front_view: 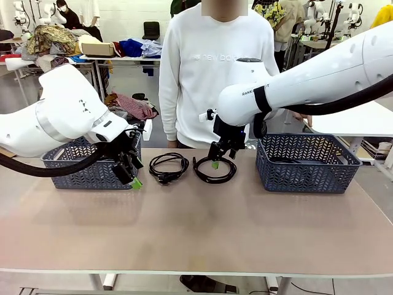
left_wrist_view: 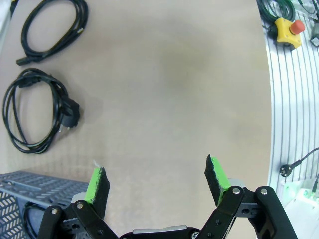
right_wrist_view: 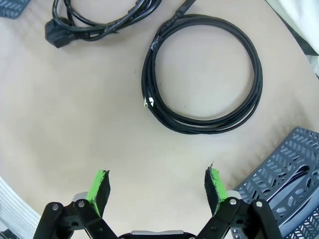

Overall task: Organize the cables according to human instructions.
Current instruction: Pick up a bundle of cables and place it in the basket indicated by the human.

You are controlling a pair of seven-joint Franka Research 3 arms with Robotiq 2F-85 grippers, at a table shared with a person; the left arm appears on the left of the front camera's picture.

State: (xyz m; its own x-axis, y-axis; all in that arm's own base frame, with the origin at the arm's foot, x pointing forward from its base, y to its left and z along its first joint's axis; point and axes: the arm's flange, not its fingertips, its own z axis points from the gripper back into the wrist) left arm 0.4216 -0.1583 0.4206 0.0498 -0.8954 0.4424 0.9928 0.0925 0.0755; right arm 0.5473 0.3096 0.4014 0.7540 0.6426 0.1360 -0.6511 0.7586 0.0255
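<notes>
Cables are plain black, bench is flat beige. Both baskets are grey-blue with a herringbone cutout pattern. Left gripper and right gripper: black, bright green pads. Arms white, person's sweatshirt too.

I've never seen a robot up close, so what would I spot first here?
A big white left arm and right arm lean in, with the left end effector and right end effector both open above the table. Two coiled black cords, the left cable and right cable, lie between the left basket and right basket. A person in white stands across the table.
</notes>
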